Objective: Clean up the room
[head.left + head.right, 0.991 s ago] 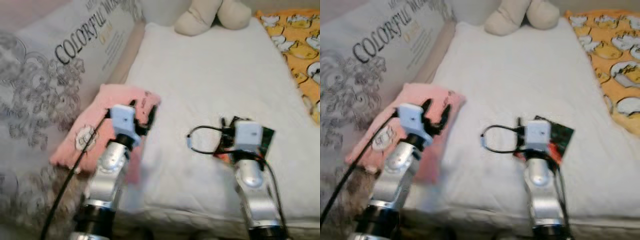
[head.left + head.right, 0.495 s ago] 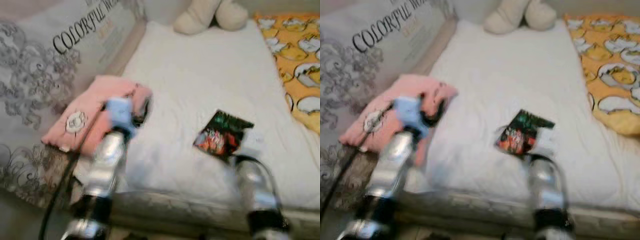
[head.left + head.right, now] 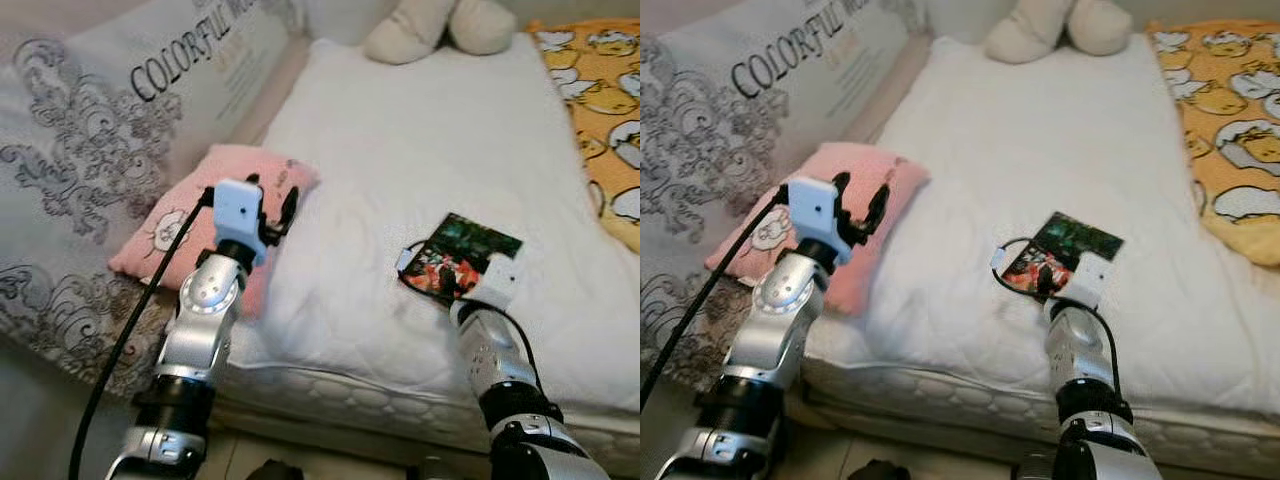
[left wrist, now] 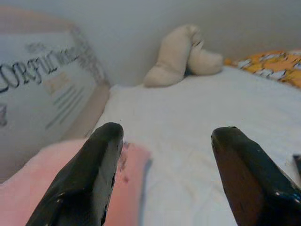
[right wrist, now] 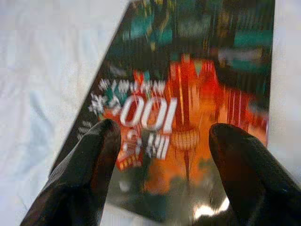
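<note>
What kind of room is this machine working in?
Most likely a bedroom: a white mattress takes up most of the scene, with a pink pillow at its edge, a cream plush toy at the far end and a duck-print blanket.

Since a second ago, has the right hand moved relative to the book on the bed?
Yes. The right hand now reaches the near edge of the book on the white mattress, fingers open over its cover; earlier it was drawn back.

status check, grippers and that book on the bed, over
Right gripper open, poised over the book on the white mattress. Left gripper open, raised above the pink pillow. Nothing blocking the book.
</note>
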Controlling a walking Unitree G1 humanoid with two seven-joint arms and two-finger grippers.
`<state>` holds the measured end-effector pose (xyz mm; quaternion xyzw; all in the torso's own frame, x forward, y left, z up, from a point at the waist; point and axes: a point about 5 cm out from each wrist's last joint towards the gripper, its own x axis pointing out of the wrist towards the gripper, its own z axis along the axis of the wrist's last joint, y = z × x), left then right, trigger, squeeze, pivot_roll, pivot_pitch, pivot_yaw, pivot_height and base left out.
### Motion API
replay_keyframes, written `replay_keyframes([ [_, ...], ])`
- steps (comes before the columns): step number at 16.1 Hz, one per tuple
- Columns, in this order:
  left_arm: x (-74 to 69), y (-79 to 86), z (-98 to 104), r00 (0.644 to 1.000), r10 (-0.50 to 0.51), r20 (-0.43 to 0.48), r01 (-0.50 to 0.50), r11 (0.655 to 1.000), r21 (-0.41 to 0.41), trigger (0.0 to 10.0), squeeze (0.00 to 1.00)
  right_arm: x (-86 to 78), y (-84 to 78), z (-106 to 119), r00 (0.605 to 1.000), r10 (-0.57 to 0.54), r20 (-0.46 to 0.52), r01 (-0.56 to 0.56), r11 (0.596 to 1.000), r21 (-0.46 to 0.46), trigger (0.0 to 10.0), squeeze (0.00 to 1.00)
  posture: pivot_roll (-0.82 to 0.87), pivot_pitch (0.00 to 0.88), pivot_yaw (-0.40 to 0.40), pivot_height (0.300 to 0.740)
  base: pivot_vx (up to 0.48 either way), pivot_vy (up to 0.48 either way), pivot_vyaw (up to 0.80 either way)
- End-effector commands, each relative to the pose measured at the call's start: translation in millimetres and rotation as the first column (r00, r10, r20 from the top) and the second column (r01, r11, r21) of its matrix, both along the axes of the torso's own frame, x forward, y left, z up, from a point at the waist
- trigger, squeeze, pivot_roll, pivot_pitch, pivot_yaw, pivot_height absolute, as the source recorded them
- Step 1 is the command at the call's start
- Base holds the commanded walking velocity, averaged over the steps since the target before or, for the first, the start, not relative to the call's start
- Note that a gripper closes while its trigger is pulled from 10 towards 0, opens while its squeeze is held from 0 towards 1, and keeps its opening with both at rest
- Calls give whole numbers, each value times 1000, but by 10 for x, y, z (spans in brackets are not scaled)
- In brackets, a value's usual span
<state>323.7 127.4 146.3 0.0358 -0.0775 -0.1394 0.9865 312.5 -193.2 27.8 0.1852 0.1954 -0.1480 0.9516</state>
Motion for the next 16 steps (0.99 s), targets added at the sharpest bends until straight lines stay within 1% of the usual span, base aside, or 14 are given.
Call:
replay_keyframes([
  [1, -16, 52, 33, 1000, 10, 7, -10, 1000, 0, 10000, 0, 57, 79, 22, 1000, 21, 14, -22, 999, 33, 10000, 0, -112, 78, 152, 715, 0, 0, 0],
  [3, -25, 65, 42, 1000, 8, 7, -8, 1000, 5, 10000, 0, 87, 105, 24, 1000, 24, 9, -25, 999, 37, 10000, 0, -103, 92, 152, 715, 0, 0, 0],
  [4, -34, 73, 83, 1000, 3, 25, -4, 1000, 8, 10000, 0, 114, 97, 66, 999, 32, 29, -32, 999, 10, 10000, 0, -100, 100, 145, 715, 0, 0, 0],
  [5, -37, 66, 88, 1000, -9, 26, 9, 1000, 9, 10000, 0, 119, 91, 80, 999, 25, 36, -25, 1000, 5, 10000, 0, -100, 100, 145, 715, 0, 0, 0],
  [6, -72, -21, 95, 995, -102, 23, 101, 995, 15, 10000, 0, 124, 78, 112, 998, 18, 55, -18, 1000, -8, 10000, 0, -100, 103, 138, 715, 0, 0, 0],
  [7, -163, -224, 60, 943, -330, -46, 329, 944, -22, 10000, 0, 109, 57, 153, 996, 11, 84, -10, 1000, -21, 10000, 0, -100, 107, 127, 715, 0, 0, 0],
  [8, -211, -289, 15, 903, -420, -90, 419, 908, -27, 10000, 0, 87, 40, 167, 995, -4, 98, 6, 1000, -24, 10000, 0, -100, 107, 127, 715, 0, 0, 0],
  [9, -231, -304, -14, 883, -455, -112, 455, 890, -26, 10000, 0, 63, 30, 186, 994, -17, 112, 20, 999, -25, 10000, 0, -112, 113, 125, 715, 0, 0, 0],
  [10, -236, -307, -27, 877, -466, -122, 466, 884, -24, 10000, 0, 54, 30, 194, 993, -21, 117, 24, 999, -25, 10000, 0, -116, 114, 125, 715, 0, 0, 0],
  [11, -239, -312, -38, 871, -473, -129, 475, 880, -17, 10000, 0, 19, 60, 193, 992, -31, 125, 31, 1000, 1, 10000, 0, -131, 116, 126, 715, 0, 0, 0],
  [12, -235, -321, -36, 866, -483, -131, 485, 874, -15, 10000, 0, -3, 89, 168, 992, -40, 117, 37, 999, 31, 10000, 0, -137, 117, 129, 715, 0, 0, 0],
  [14, -272, -379, -26, 824, -547, -146, 552, 834, -6, 10000, 0, -22, 125, 133, 992, -77, 105, 65, 992, 111, 10000, 0, -133, 119, 132, 715, 0, 0, 0],
  [15, -292, -390, -47, 808, -567, -162, 579, 815, 35, 10000, 0, -18, 137, 131, 991, -90, 101, 75, 986, 149, 10000, 0, -132, 119, 132, 715, 0, 0, 0],
  [16, -296, -390, -66, 802, -572, -173, 587, 808, 49, 10000, 0, -17, 140, 106, 991, -103, 82, 87, 979, 182, 10000, 0, -128, 120, 133, 715, 0, 0, 0],
])
